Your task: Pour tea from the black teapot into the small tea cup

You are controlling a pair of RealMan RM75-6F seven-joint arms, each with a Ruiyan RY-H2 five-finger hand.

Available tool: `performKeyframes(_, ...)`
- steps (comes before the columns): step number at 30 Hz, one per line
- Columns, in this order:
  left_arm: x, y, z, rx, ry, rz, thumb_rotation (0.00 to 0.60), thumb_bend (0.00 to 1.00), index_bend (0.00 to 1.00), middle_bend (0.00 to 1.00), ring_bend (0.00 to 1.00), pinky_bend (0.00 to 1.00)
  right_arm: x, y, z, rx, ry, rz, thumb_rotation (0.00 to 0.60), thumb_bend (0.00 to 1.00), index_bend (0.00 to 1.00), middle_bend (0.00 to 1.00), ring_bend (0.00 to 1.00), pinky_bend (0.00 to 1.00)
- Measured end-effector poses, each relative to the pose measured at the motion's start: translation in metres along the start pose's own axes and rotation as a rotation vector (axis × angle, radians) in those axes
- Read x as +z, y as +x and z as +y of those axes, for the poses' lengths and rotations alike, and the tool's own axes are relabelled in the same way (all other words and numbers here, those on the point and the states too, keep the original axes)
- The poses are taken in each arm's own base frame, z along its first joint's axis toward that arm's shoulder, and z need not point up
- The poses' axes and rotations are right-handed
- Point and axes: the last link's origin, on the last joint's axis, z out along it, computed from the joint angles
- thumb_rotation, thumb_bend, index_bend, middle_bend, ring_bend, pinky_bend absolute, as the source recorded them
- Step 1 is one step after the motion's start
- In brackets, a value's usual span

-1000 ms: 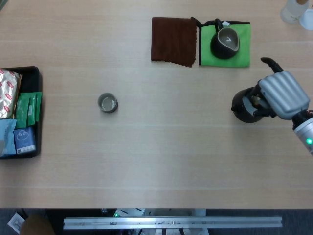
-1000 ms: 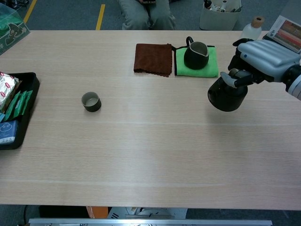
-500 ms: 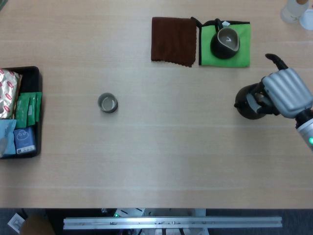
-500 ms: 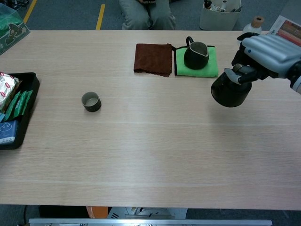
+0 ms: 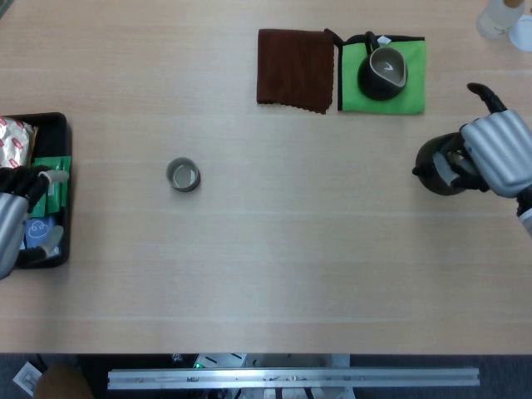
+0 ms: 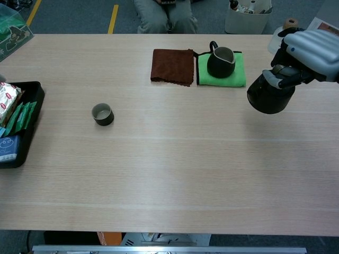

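The right hand (image 6: 310, 50) grips the black teapot (image 6: 270, 95) from above, clear of the table's right side. The left hand (image 5: 15, 218) hovers over the tray (image 5: 58, 125); fingers spread, holding nothing. Small tea cup (image 6: 102, 114) stands well left. Likely heavy, rigid, breakable; keep grip near its top.

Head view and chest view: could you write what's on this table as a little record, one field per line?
black teapot: held off the table by the right hand
small tea cup: upright, alone, far left of the teapot
left hand: over the black tray, holding nothing
tray contents: tea packets
green cloth: carries a dark pitcher
brown cloth: flat beside the green cloth
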Motion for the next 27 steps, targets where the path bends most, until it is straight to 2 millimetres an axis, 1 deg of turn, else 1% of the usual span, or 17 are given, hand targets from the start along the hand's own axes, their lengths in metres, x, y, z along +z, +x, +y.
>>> performKeyframes(4,0.015,-0.006,0.010,-0.002,-0.055,-0.043,0.600,0.30,0.21,0.25,0.22,0.22,-0.001,0.002,0.002,0.007,-0.008,0.011,0.457,0.47,1.00,1.00,0.97,0.11)
performKeyframes(8,0.034,-0.016,0.018,-0.009,-0.094,-0.086,0.600,0.30,0.19,0.24,0.22,0.22,-0.003,0.005,0.006,0.004,-0.019,0.020,0.460,0.47,1.00,1.00,0.97,0.11)
performKeyframes(15,0.059,-0.031,0.032,-0.028,-0.133,-0.144,0.600,0.30,0.18,0.23,0.22,0.22,-0.004,0.010,0.010,-0.004,-0.030,0.028,0.467,0.47,1.00,1.00,0.97,0.11)
performKeyframes(23,0.102,-0.053,0.059,-0.016,-0.164,-0.228,0.600,0.30,0.17,0.21,0.21,0.22,-0.009,0.014,0.014,-0.003,-0.046,0.035,0.473,0.47,1.00,1.00,0.97,0.11)
performKeyframes(27,0.118,-0.063,0.067,0.014,-0.158,-0.248,0.600,0.29,0.17,0.18,0.20,0.21,-0.010,0.015,0.016,-0.002,-0.048,0.035,0.476,0.46,1.00,1.00,0.97,0.11)
